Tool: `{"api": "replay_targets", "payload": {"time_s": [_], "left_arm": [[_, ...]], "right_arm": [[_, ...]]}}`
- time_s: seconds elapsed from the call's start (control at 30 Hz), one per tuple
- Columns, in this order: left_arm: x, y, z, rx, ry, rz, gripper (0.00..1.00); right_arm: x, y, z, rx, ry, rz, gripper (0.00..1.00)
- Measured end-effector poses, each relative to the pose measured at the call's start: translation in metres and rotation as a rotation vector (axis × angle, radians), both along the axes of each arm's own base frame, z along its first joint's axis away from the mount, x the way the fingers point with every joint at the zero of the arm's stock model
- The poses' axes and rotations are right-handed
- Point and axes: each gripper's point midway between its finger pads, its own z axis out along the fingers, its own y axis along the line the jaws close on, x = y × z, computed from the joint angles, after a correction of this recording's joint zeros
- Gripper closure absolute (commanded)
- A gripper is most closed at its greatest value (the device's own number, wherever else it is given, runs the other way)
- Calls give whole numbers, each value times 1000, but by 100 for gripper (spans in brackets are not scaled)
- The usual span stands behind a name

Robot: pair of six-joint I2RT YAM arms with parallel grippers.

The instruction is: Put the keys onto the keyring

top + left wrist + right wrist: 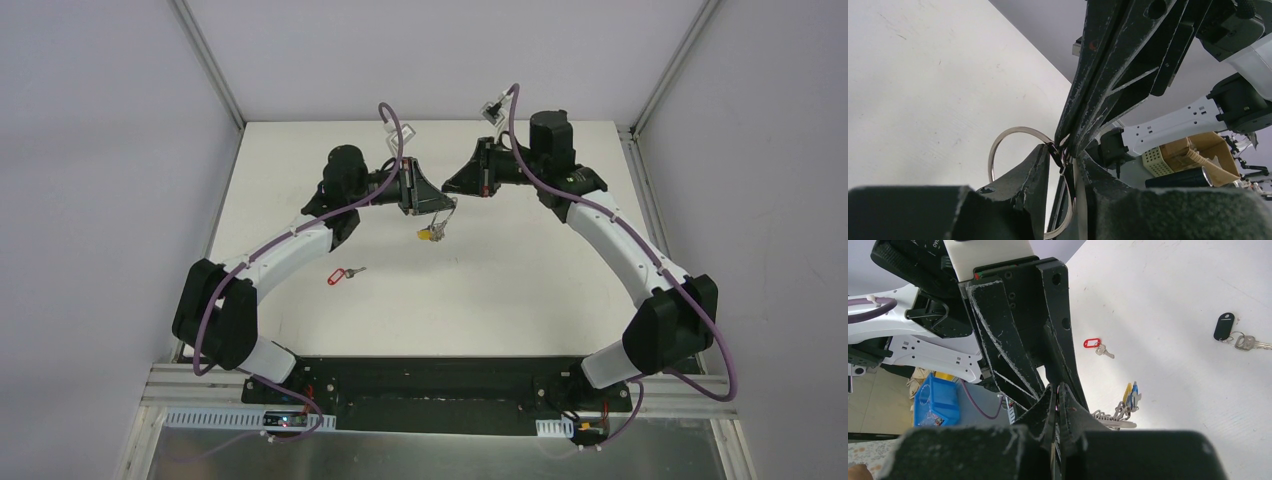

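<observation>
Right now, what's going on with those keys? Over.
Left gripper closing and right gripper shut on the keyring, aloft. Red-tag key and black-tag key lie loose on the table, not yet threaded. Nothing seen blocking them.

Silver keyring (1019,129); red tag (1092,343); black tag (1224,326); yellow tag (1126,392); blue tag (1134,394).

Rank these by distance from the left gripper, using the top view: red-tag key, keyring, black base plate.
1. Keyring, hanging right at the left gripper.
2. Red-tag key, farther out, toward the left side.
3. Black base plate, at the near edge.
</observation>
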Motion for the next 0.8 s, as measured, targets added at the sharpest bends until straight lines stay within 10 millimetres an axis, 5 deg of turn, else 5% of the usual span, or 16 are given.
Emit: {"api": "replay_targets", "payload": {"time_s": [0.13, 0.37, 0.63, 0.8], "left_arm": [[0, 0, 0, 1, -2, 0, 79], [0, 0, -2, 9, -13, -1, 100], [-2, 3, -4, 35, -36, -1, 100], [-7, 3, -5, 52, -35, -9, 100]], "right_arm": [[2, -3, 0, 1, 0, -7, 100], [4, -4, 0, 2, 2, -10, 100], [2, -6, -2, 1, 12, -4, 100], [-3, -7, -4, 3, 15, 7, 87]]}}
